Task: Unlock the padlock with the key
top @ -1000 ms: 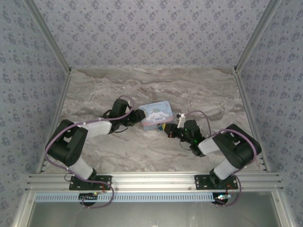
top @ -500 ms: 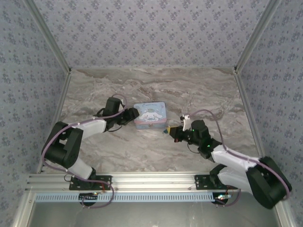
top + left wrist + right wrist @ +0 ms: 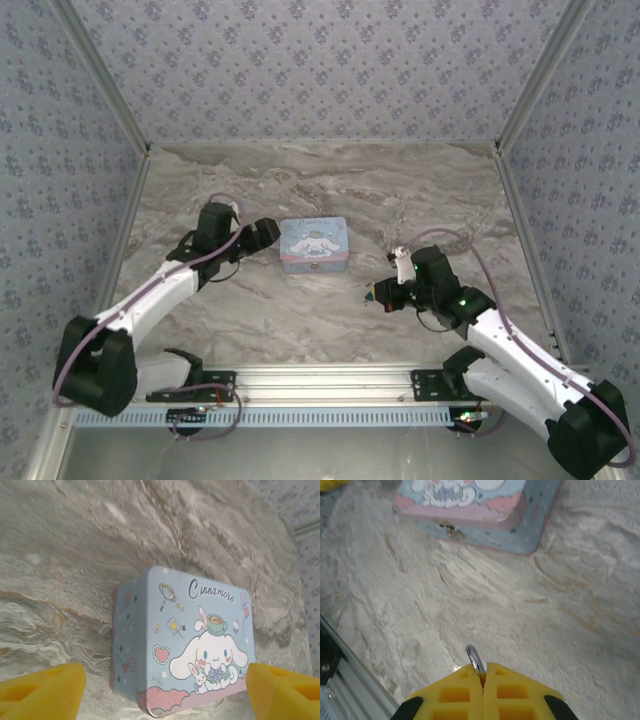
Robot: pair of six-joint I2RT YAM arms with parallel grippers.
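left tool [image 3: 267, 233] spread near tin [image 3: 314, 243] | right tool [image 3: 482, 670] pinching metal loop [image 3: 474, 657], tin apart

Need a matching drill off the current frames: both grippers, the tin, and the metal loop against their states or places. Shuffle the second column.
Things:
1. left gripper
2. right gripper
3. tin
4. metal loop

States or places:
a. flat on the marble table, picture up
b. pinched, tip poking out ahead
c. open, pointed at the tin
d. shut, apart from the tin

Pairs: 1-c, 2-d, 3-a, 4-b
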